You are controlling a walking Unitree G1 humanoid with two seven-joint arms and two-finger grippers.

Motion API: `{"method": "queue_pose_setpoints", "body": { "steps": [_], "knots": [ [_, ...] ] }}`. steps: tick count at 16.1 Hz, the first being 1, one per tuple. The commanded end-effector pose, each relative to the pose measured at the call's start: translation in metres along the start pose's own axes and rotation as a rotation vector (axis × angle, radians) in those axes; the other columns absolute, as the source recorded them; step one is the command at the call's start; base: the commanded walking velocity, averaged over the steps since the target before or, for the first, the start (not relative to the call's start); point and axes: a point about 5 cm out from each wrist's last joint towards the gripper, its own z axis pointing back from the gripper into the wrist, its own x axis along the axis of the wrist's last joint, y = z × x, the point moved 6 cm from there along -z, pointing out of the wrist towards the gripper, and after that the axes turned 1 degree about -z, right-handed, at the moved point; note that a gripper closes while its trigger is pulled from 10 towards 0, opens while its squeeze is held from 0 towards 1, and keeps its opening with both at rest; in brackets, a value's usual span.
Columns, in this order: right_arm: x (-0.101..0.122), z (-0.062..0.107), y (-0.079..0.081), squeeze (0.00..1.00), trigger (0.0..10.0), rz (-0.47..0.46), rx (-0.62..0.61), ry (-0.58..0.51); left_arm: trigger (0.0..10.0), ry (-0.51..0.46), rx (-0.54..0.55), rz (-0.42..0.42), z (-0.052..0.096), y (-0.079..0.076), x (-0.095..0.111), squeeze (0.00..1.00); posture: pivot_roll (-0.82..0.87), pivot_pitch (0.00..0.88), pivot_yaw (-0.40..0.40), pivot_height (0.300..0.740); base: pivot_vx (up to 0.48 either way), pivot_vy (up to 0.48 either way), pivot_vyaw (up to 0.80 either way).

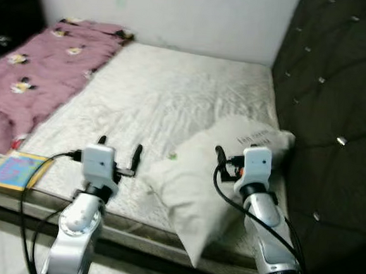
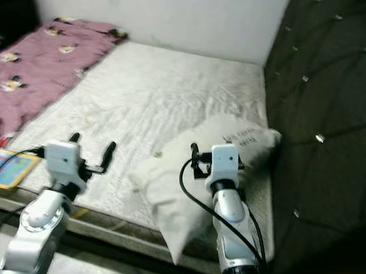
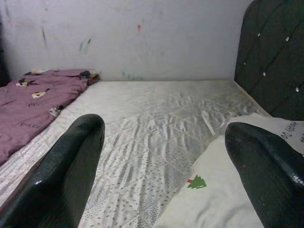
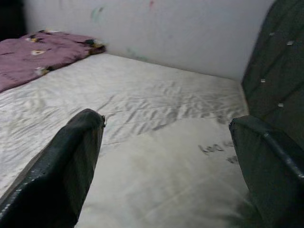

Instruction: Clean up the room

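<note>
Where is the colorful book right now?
The colorful book lies at the near edge of the mattress on the robot's left in the eye views, just below the pink blanket and left of the left gripper.

- Blanket (image 1: 29, 80) runs off the frame edge, left of the left gripper (image 1: 120, 150).
- Pillow (image 1: 198, 189) print beyond the right gripper (image 4: 166, 156): too blurred to read.

Both arms raised forward, left gripper (image 1: 120, 150) and right gripper (image 4: 164, 156) level, fingers (image 3: 71, 166) spread wide apart on each, nothing held between them.
</note>
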Motion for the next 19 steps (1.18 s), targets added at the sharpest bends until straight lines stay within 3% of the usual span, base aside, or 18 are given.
{"method": "queue_pose_setpoints", "body": {
  "steps": [1,3,12,19],
  "knots": [
    [0.0028,0.0000,-0.0057,0.00,10.0,-0.009,-0.021,-0.003,10.0,-0.014,-0.017,-0.001,-0.0003,-0.0021,0.0054,0.00,0.01,0.000,-0.019,0.740,0.000,0.000,-0.80],
    [0.0033,0.0000,-0.0058,0.00,10.0,-0.010,-0.023,-0.004,10.0,-0.011,-0.023,-0.010,-0.0001,-0.0051,0.0055,0.00,0.01,0.000,-0.023,0.740,0.000,0.000,-0.70],
    [0.0032,-0.0005,-0.0030,0.00,10.0,0.004,-0.012,0.000,10.0,-0.008,-0.044,-0.003,0.0006,-0.0090,0.0057,0.00,0.01,0.000,-0.024,0.740,0.298,0.000,0.00],
    [0.0007,-0.0023,-0.0009,0.00,10.0,0.011,-0.009,0.005,10.0,0.006,-0.027,0.012,-0.0020,-0.0084,0.0036,0.00,0.02,0.000,-0.022,0.740,0.000,0.000,-0.11]
  ]
}}
